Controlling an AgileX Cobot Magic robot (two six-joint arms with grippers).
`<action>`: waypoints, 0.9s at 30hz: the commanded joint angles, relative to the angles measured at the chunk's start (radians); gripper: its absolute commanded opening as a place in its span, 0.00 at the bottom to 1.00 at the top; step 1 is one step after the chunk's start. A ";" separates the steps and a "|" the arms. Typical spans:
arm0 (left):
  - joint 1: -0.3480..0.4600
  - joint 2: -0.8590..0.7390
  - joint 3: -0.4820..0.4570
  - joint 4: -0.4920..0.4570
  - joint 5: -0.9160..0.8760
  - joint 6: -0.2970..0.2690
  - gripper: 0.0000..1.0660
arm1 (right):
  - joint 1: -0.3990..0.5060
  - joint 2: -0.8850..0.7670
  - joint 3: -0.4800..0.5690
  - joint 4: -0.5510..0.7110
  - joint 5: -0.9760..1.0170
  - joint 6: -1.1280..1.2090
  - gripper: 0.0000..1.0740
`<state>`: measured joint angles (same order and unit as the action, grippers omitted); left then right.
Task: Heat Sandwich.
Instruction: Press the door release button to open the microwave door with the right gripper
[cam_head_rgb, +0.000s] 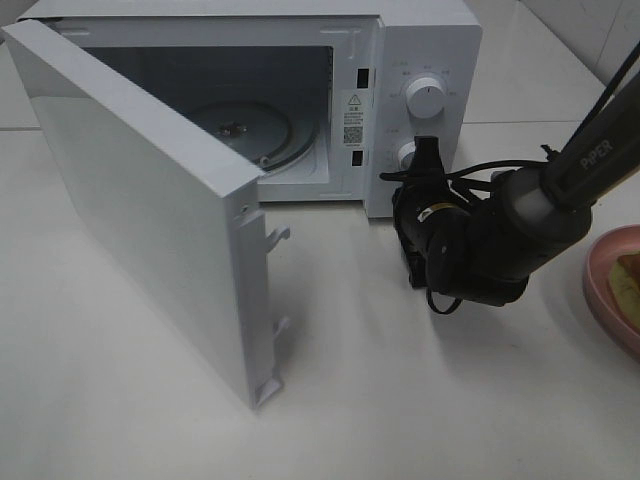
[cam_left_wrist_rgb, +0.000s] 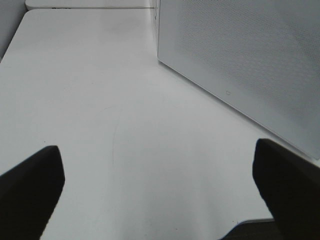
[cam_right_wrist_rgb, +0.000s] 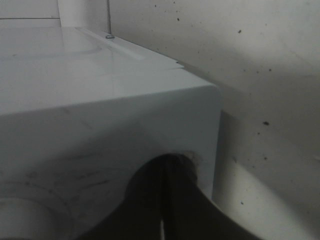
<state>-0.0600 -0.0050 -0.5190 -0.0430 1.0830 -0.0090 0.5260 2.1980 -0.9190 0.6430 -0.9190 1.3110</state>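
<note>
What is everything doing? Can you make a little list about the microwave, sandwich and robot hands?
microwave: door wide open, nothing on its glass tray
sandwich: on the pink plate, off to the right
right gripper: shut, close to the lower knob
left gripper: open, above the table beside the microwave

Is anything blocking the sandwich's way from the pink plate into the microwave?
The microwave door stands open; the cavity shows only its turntable. Only the robot's own right arm lies between the sandwich and the opening, its shut right tool at the lower knob.
</note>
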 joint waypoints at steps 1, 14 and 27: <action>0.003 -0.023 0.002 0.001 -0.013 -0.007 0.92 | -0.050 -0.004 -0.082 -0.045 -0.163 -0.013 0.00; 0.003 -0.023 0.002 0.001 -0.013 -0.007 0.92 | -0.049 -0.094 0.013 -0.070 -0.013 0.008 0.00; 0.003 -0.023 0.002 0.001 -0.013 -0.007 0.92 | -0.047 -0.177 0.156 -0.181 0.047 0.086 0.00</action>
<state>-0.0600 -0.0050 -0.5190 -0.0430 1.0830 -0.0090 0.4850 2.0570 -0.7850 0.4890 -0.8640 1.3940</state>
